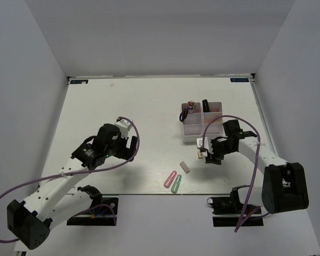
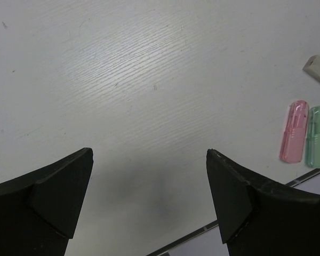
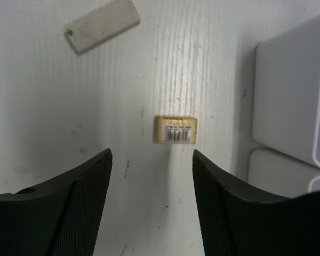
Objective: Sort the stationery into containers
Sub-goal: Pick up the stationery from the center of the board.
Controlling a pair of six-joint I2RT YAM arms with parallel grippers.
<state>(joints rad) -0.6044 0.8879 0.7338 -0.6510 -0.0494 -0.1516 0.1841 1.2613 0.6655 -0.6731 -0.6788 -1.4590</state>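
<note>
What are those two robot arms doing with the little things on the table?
They are sorting desk bits into the white divided tray, where some dark pieces already sit. The right gripper hangs open over a small pale yellow block with a barcode sticker, not touching it. The left gripper is open over bare table, holding nothing. A pink capsule eraser, a green capsule eraser and a pale grey eraser lie loose nearby.
</note>
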